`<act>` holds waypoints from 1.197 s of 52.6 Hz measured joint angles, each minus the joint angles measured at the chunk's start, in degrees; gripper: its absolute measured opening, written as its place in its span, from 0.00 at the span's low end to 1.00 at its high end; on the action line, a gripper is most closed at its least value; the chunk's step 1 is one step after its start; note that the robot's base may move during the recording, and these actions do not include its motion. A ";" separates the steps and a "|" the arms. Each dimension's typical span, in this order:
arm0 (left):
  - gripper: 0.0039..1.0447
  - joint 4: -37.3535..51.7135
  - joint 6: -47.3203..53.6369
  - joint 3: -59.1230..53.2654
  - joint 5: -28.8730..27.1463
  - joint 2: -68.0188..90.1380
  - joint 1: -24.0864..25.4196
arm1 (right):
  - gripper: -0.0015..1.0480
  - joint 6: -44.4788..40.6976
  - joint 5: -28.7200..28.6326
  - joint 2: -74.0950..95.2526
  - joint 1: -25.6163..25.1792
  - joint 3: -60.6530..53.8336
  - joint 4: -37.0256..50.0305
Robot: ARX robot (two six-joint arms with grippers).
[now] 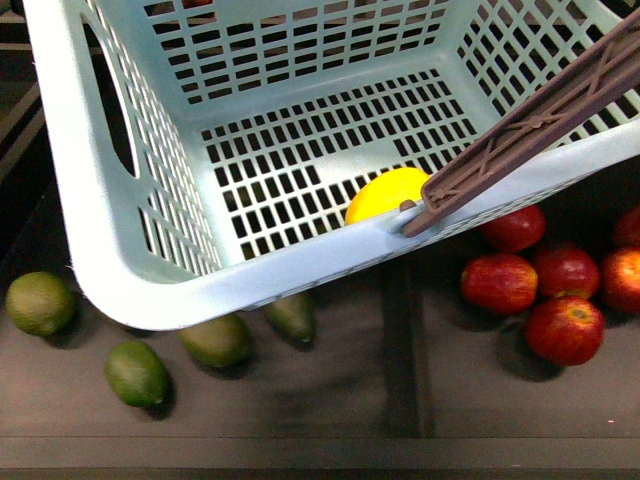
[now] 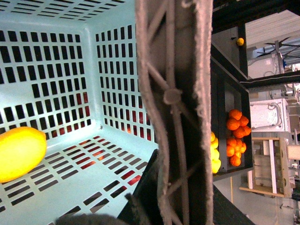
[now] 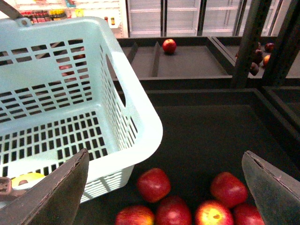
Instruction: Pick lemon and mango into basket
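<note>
Hanging tilted above the dark shelf (image 1: 300, 400) in the front view, the basket (image 1: 150, 290) holds a yellow oval fruit, which I take for the lemon (image 1: 388, 193). It lies on the slotted floor against the near wall, just beside the foot of the brown handle (image 1: 530, 120). Neither gripper shows here. Green fruits (image 1: 135, 372) lie below the basket's corner, and red apples (image 1: 565, 328) lie past a divider.

In the left wrist view the handle fills the middle of the picture, very close (as it would if the left gripper carried it). The jaws themselves are hidden, so I cannot tell whether they are closed. The lemon rests to one side of the handle, its long axis along the basket floor.

In the right wrist view the right gripper (image 3: 165, 159) stands wide open and holds nothing. The apples lie directly beneath the jaws. The basket's corner is just beside one finger, and the lemon shows over the near rim beyond it. No mango is in sight near the jaws, so the right arm, the free one, would have to seek it. Bare shelf lies ahead of the jaws, bounded by a raised edge and an upright post (image 3: 253, 42).
</note>
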 joint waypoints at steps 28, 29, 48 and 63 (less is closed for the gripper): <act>0.05 -0.02 -0.04 0.00 -0.13 -0.02 -0.11 | 0.92 -0.02 0.00 -0.09 0.00 -0.04 0.00; 0.05 -0.02 -0.02 0.00 -0.15 -0.02 -0.13 | 0.92 0.00 0.00 -0.09 0.00 -0.04 0.00; 0.05 -0.02 -0.02 -0.02 -0.20 -0.02 -0.09 | 0.92 -0.02 0.00 -0.11 0.02 -0.11 0.00; 0.05 -0.02 0.09 -0.09 -0.22 -0.02 -0.09 | 0.92 -0.02 0.04 -0.15 0.00 -0.11 0.00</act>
